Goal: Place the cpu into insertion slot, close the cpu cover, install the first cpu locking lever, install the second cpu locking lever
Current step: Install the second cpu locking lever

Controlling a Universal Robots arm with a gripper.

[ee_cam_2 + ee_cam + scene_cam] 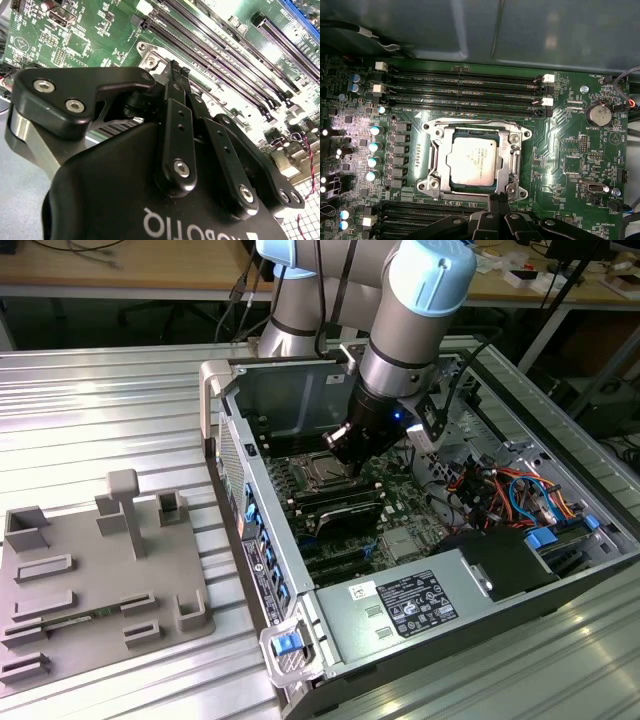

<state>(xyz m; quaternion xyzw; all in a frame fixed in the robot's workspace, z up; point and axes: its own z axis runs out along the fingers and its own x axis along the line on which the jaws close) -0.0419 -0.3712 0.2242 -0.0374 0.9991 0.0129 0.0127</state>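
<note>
While the arm reached into the open computer case (pixel 300 390), the gripper (pixel 498 199) hung just over the edge of the insertion slot (pixel 436 172), its fingers (pixel 176 75) pressed narrowly together with nothing between them. The cpu (pixel 471 161) already sat in the slot, framed by the lowered cpu cover (pixel 512 150), on the green board (pixel 560 145).

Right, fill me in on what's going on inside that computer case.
A single robot arm is reaching into the open computer case, with its tool at the edge of the insertion slot on the green motherboard. The cpu already sits in the slot, and the silver cpu cover lies down around it. The tool's fingers are pinched together with nothing visible between them.
</note>
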